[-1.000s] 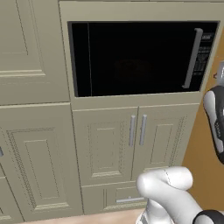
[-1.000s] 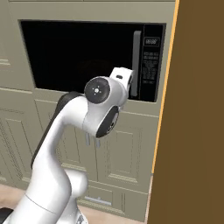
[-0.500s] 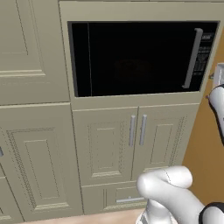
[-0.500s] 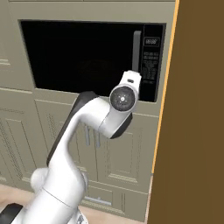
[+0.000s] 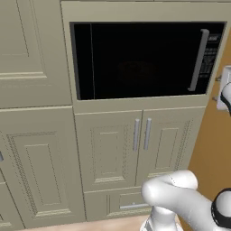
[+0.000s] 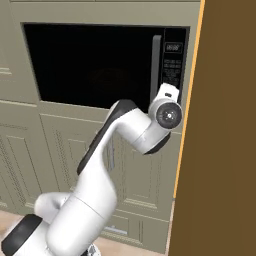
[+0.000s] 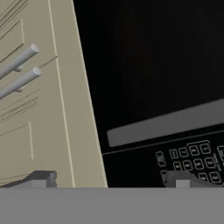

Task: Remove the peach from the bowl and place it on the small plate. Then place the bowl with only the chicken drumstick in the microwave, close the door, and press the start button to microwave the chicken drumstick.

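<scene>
One microwave (image 5: pixel 144 61) sits built into beige cabinetry, its door (image 5: pixel 135 61) shut flat across the front, so I cannot make out a bowl or anything else behind the dark glass. That glass is smooth and black, and a long grey bar handle (image 5: pixel 198 61) runs down its right side beside the button panel (image 5: pixel 211 54). Below it I see two panelled cabinet doors (image 5: pixel 135 144) with slim grey metal pulls side by side. From the right base view my white arm (image 6: pixel 125 145) bends up in front of the lower cabinets, its wrist level with the panel (image 6: pixel 172 62), and a flat brown wall (image 6: pixel 220 130) fills the right of that view; the left base view gives me the microwave front unobstructed. In the hand view, rolled sideways, I get the handle (image 7: pixel 166 124) as a grey strip, rows of small outlined buttons (image 7: pixel 192 159) just past it, and the two cabinet pulls (image 7: pixel 17 70) as round rods. My gripper (image 7: pixel 111 179) stands spread wide, its dark tips far apart, with nothing held between them, close before the panel.
</scene>
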